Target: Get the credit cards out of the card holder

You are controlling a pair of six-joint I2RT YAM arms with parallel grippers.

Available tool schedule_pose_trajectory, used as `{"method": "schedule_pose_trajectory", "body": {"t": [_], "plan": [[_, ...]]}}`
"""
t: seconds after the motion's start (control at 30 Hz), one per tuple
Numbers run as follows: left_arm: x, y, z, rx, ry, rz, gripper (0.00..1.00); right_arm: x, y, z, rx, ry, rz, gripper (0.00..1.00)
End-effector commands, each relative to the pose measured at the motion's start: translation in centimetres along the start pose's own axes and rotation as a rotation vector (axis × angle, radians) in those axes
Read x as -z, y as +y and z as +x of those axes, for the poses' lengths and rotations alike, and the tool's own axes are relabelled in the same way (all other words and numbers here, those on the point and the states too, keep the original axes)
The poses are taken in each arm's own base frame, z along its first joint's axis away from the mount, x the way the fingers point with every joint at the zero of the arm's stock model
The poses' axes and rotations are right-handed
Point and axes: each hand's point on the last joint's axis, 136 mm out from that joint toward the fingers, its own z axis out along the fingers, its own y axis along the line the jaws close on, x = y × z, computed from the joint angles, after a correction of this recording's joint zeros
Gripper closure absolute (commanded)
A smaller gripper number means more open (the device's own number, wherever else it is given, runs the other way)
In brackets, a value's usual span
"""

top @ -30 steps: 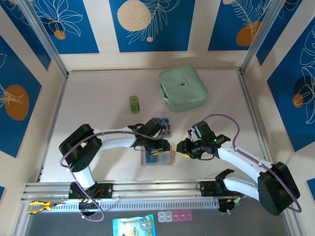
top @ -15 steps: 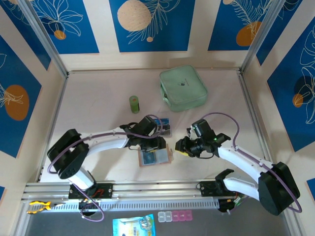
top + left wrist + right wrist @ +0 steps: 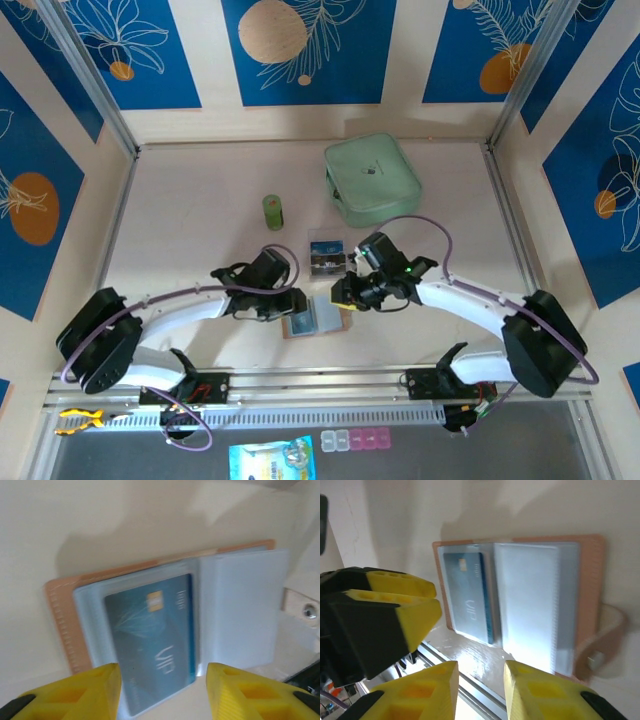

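Note:
The card holder (image 3: 345, 322) lies open and flat on the table, tan outside with clear pockets. A blue credit card (image 3: 150, 640) sits in its left pocket (image 3: 469, 597); the right pocket (image 3: 530, 605) looks pale. My left gripper (image 3: 296, 303) is open at the holder's left edge, and in the left wrist view its yellow fingers (image 3: 163, 675) straddle the card's near end without touching it. My right gripper (image 3: 340, 293) hovers open at the holder's far right corner, with nothing between its fingers (image 3: 480, 680). More credit cards (image 3: 327, 257) lie in a clear plastic box behind the holder.
A mint-green zip case (image 3: 371, 179) lies at the back, with a small green bottle (image 3: 273, 211) left of it. The holder's snap strap (image 3: 605, 630) sticks out on its right side. The metal rail (image 3: 320, 385) runs just in front of the holder.
My left gripper has drawn back left off the holder to its left edge. The right gripper has moved left up to the holder and narrowed. The holder shifted slightly.

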Motion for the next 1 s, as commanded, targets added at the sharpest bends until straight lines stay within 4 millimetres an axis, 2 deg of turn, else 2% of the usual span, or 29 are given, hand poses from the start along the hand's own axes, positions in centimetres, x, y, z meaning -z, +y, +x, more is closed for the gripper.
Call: {"method": "schedule_pose_trajectory", "body": {"t": [0.0, 0.2, 0.5, 0.6, 0.77, 0.97], "plan": [[-0.1, 1.1, 0.0, 0.045, -0.013, 0.003, 0.52, -1.2, 2.0, 0.1, 0.044, 0.044, -0.023, 0.7], [-1.2, 1.1, 0.1, 0.06, 0.01, 0.042, 0.52, -3.9, 1.1, -0.3, 0.04, 0.098, 0.069, 0.73], [-1.8, 1.1, -0.9, 0.056, 0.021, 0.039, 0.53, -5.4, -4.4, -0.2, -0.01, 0.096, 0.274, 0.75], [-2.0, 1.0, -1.0, 0.059, 0.029, 0.046, 0.54, -6.1, -5.5, 0.2, -0.028, 0.123, 0.297, 0.75], [-1.9, 0.7, -1.1, 0.056, 0.028, 0.055, 0.54, -5.9, -5.2, 0.1, -0.022, 0.11, 0.295, 0.75], [-1.0, 0.7, -1.2, 0.047, 0.012, 0.049, 0.54, -4.5, -2.8, -0.2, 0.018, 0.075, 0.246, 0.75]]}}
